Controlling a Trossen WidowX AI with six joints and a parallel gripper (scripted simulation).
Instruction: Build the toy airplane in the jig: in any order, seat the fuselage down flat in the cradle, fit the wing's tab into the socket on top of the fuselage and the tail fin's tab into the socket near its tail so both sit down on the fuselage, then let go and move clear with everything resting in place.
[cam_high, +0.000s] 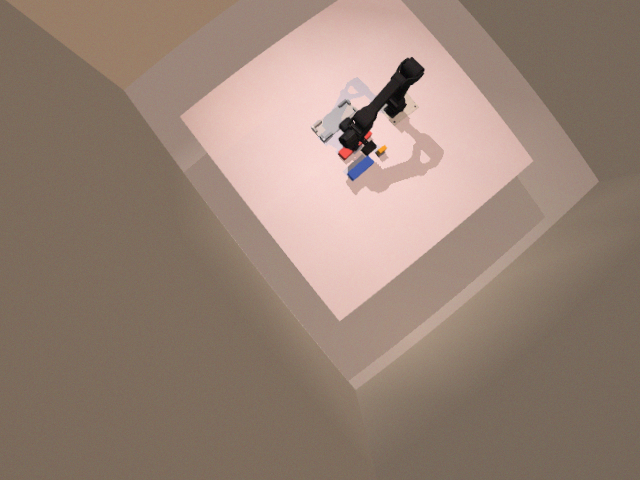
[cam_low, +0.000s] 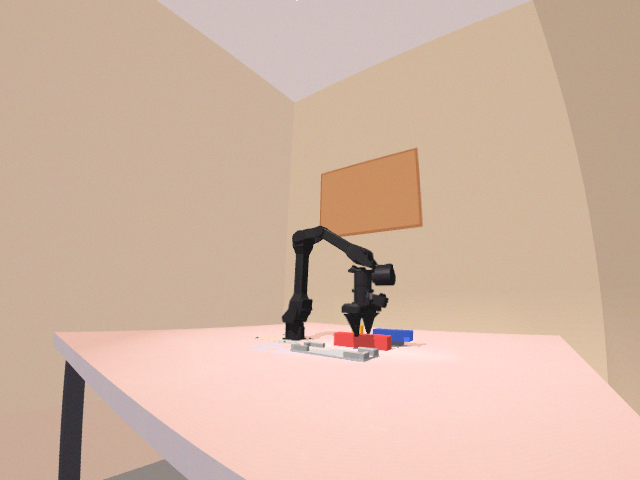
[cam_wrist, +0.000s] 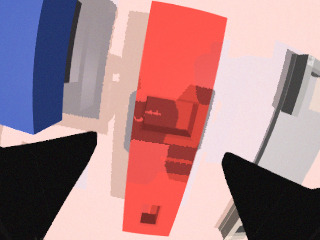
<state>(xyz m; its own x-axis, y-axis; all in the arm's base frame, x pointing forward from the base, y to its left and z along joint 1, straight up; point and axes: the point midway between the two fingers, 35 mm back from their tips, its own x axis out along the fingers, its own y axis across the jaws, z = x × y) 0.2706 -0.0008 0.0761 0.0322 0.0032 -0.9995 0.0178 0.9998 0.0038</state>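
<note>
The red fuselage (cam_high: 344, 153) (cam_low: 375, 341) (cam_wrist: 179, 54) rests on a small grey stand on the pink table, beside the grey jig and not in it. In the wrist view it shows a dark socket at its middle and a small one near one end. My gripper (cam_high: 356, 143) (cam_low: 361, 330) (cam_wrist: 162, 150) is open and empty, low over the fuselage, with one finger on each side of it. The grey jig (cam_high: 329, 122) (cam_low: 334, 352) (cam_wrist: 294, 116) holds nothing. The blue wing (cam_high: 360, 167) (cam_low: 393, 334) (cam_wrist: 30, 40) lies on the fuselage's other side. The small orange tail fin (cam_high: 381, 150) lies near the wing.
The arm's base (cam_high: 402, 109) (cam_low: 294, 325) stands at the back of the table (cam_high: 310, 232) (cam_low: 361, 413), close behind the jig. The table's near edge runs along the left in the exterior view. An orange panel (cam_low: 371, 192) hangs on the far wall.
</note>
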